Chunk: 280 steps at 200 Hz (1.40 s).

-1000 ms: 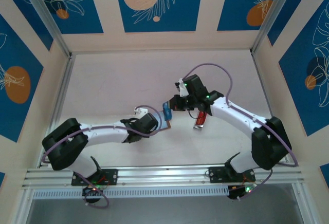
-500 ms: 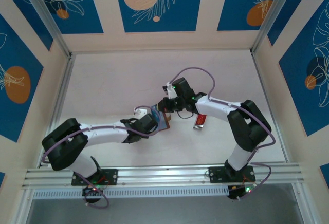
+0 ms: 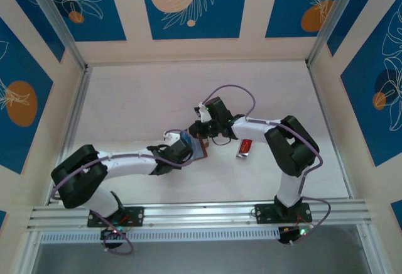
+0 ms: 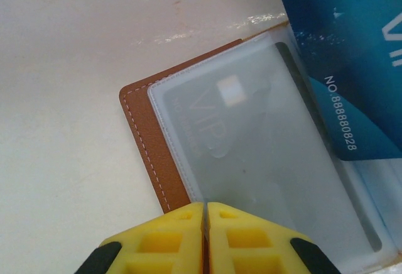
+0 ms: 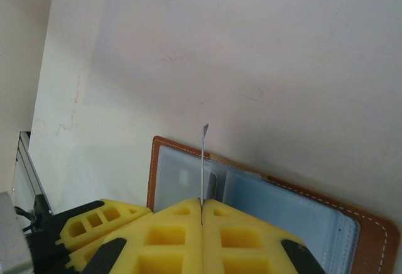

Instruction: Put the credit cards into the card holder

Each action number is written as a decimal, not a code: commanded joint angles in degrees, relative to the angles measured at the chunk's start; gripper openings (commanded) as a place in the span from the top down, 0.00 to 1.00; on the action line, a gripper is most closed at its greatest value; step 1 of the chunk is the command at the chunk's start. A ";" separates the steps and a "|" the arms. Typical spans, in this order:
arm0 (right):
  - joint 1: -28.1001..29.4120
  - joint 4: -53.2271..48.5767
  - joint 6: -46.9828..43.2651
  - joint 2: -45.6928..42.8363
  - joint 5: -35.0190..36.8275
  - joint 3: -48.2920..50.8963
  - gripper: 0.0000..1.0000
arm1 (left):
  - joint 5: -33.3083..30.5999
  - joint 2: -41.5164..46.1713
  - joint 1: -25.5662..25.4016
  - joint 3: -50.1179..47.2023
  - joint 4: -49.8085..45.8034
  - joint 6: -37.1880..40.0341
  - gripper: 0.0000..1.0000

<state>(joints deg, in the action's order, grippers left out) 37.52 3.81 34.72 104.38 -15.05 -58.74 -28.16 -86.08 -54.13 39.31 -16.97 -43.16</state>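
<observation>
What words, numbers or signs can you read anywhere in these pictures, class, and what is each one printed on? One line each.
"NO.888880828": white print on the blue card, left wrist view.
"VI": large pale letters on the same blue card, cut off by the picture's edge.
"VIP": faint, on the pale card behind the frosted sleeve of the card holder.
Any print on the red card in the top view is too small to read.

The left arm point(image 3: 125, 159) and right arm point(image 3: 259, 125) are white tubes with bulky black joint housings, each trailed by a lilac cable point(image 3: 233, 87). Green lights point(image 3: 306, 229) glow by the bases point(image 3: 116, 216) at 6 o'clock. The fingers point(image 4: 163, 239) are yellow, square-pocketed and black-backed.
</observation>
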 commanded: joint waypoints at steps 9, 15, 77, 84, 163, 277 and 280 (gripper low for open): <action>0.49 1.97 0.37 0.81 -0.33 0.00 1.00 | -0.40 -1.02 0.43 -0.90 -1.77 -1.14 0.90; 0.53 2.06 0.39 0.74 -0.33 0.19 1.00 | -0.34 -1.01 0.43 -0.90 -1.75 -1.14 0.90; 0.76 4.70 1.13 1.39 -0.67 2.98 1.00 | -0.35 -0.88 0.43 -0.90 -1.82 -1.18 0.90; 0.80 4.92 1.06 1.37 -0.33 3.46 1.00 | -0.38 -0.90 0.43 -0.90 -1.84 -1.14 0.90; 1.42 7.19 1.84 1.82 -1.19 6.45 1.00 | -0.40 -1.05 0.52 -0.86 -1.84 -1.14 0.90; 3.09 5.92 0.12 3.35 -3.49 7.38 1.00 | -0.46 -1.01 0.52 -1.20 -1.49 -1.15 0.90; 3.04 5.86 -0.03 3.37 -3.62 7.24 1.00 | -0.44 -1.02 0.55 -1.20 -1.55 -1.14 0.90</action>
<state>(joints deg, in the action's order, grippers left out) 39.42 12.69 36.73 105.58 -15.75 -50.92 -28.16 -86.11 -54.13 39.24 -17.23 -43.18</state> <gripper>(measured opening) 0.050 0.098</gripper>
